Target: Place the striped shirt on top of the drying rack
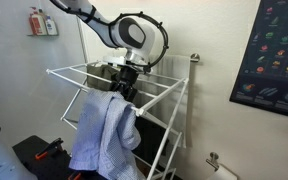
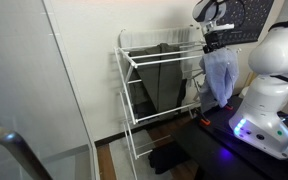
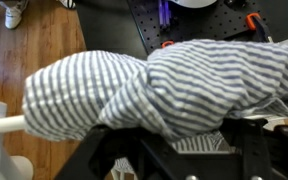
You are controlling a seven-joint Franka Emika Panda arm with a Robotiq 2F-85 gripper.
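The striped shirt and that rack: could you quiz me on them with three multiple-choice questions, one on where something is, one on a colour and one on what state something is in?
1. Where is the striped shirt relative to the drying rack?
A. Spread flat across its top
B. Hanging over its edge
C. Lying underneath it

2. What colour is the drying rack?
A. Black
B. Red
C. White

3. What state is the tool in?
A. Closing on the striped shirt
B. Open and empty
C. Open, well away from the striped shirt

Answers:
1 B, since the cloth droops over the rack's end bar in both exterior views.
2 C, since its thin bars are white.
3 A, since the bunched shirt is between its fingers.
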